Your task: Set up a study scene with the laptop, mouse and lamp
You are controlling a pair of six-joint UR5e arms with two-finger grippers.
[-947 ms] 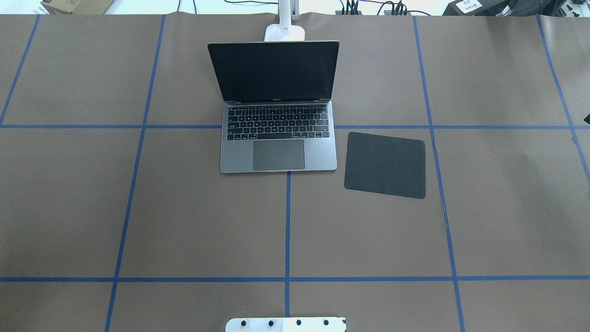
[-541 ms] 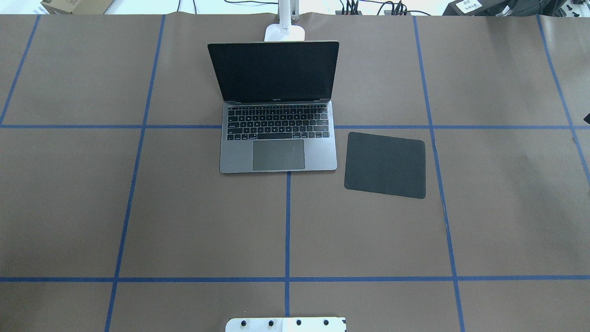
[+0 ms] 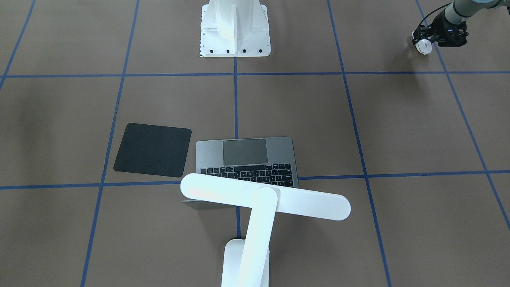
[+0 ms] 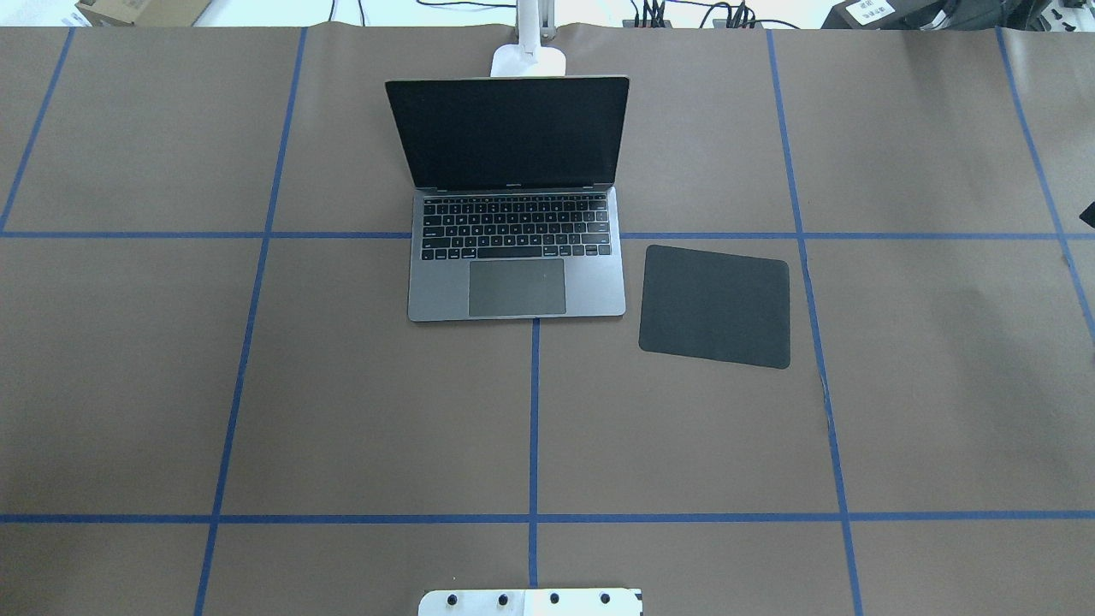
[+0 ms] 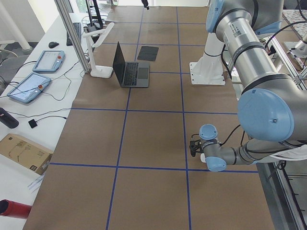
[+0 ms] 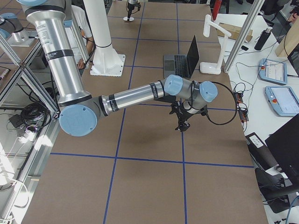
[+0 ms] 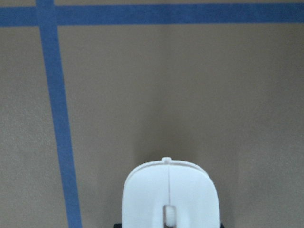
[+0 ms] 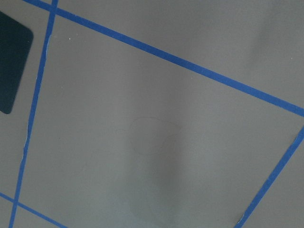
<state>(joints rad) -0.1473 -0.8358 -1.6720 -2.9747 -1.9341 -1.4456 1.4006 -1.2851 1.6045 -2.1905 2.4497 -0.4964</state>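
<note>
One mouse (image 7: 170, 197) in left hand (image 3: 424, 42) (gripped), laptop (image 4: 517, 257) open

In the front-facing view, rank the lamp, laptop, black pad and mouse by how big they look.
1. Lamp, nearest the camera, so inflated.
2. Laptop, partly hidden behind the lamp.
3. Black pad.
4. Mouse, farthest away.

No legible text anywhere (laptop (image 4: 516, 205) bezel mark too small).
</note>
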